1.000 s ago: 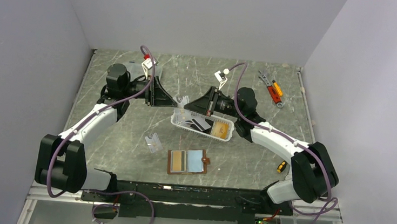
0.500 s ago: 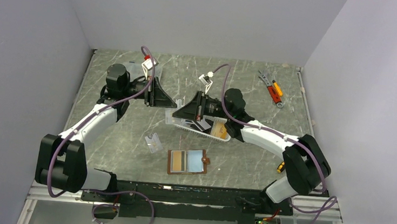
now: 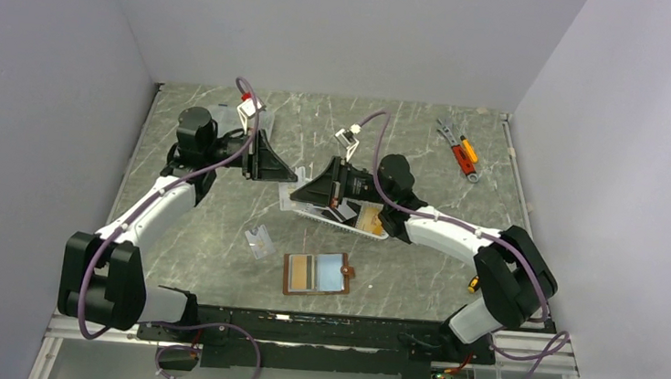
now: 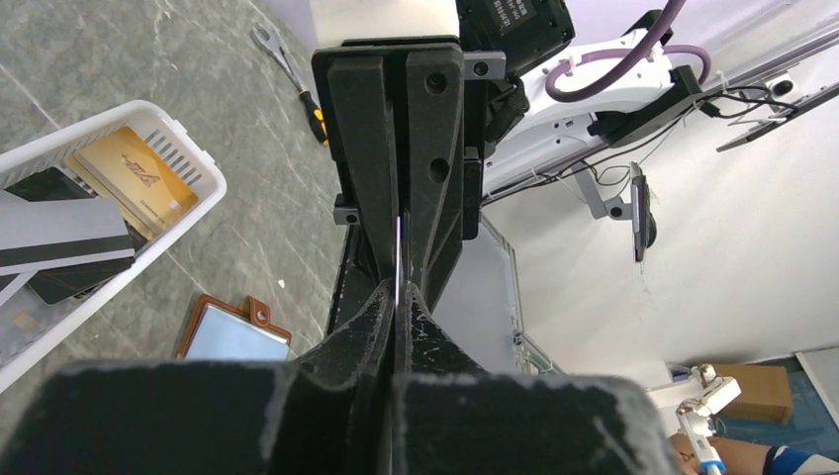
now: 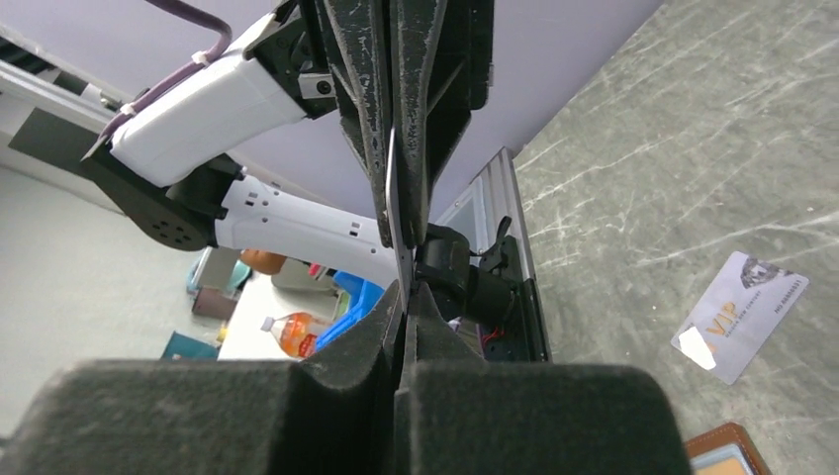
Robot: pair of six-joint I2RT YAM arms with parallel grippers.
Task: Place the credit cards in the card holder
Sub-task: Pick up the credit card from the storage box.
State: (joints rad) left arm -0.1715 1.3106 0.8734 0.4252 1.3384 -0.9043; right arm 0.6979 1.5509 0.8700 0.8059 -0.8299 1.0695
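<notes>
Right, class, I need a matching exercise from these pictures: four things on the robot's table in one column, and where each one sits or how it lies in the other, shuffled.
Things:
1. wallet
2. gold card
3. hand tools
4. thin card

Places:
A. far right corner of the table
B. in the white basket
C. gripped edge-on by the left gripper and the right gripper
D. lying open near the table's front edge

Pairs: 1-D, 2-B, 3-A, 4-C
</notes>
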